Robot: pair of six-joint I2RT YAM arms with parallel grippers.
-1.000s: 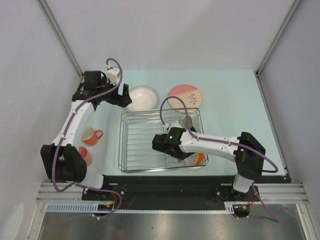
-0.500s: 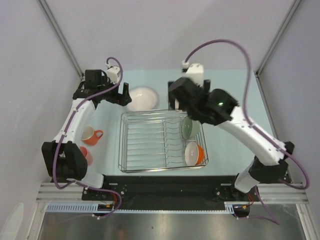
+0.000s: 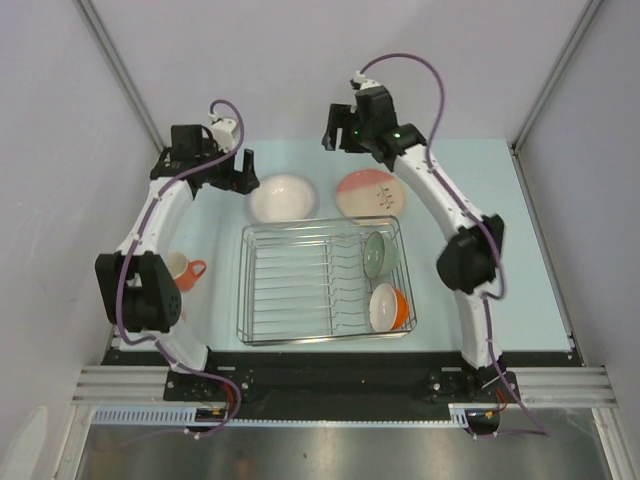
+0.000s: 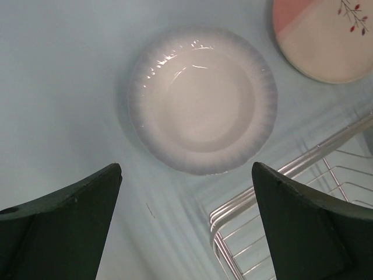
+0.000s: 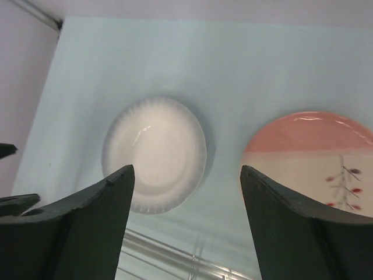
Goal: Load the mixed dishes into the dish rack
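The white shallow bowl (image 3: 283, 197) and the pink-and-cream plate (image 3: 370, 193) lie on the table behind the chrome dish rack (image 3: 244, 290). The sage green bowl (image 3: 376, 254) and the orange bowl (image 3: 388, 307) stand in the rack's right side. The orange mug (image 3: 184, 271) sits left of the rack. The small pink cup is hidden by the left arm. My left gripper (image 3: 242, 172) is open and empty just left of the white bowl (image 4: 203, 102). My right gripper (image 3: 338, 130) is open and empty, high behind the gap between the bowl (image 5: 154, 153) and the plate (image 5: 315, 163).
The rack's back rim (image 5: 175, 251) lies close in front of both dishes, and its back left corner (image 4: 291, 198) shows in the left wrist view. Walls enclose the table at left, back and right. The left gripper's fingers (image 5: 11, 204) show at the right wrist view's left edge.
My right arm has swung up from over the rack to the back of the table, above the bowl and plate. My left gripper has shifted slightly by the white bowl.
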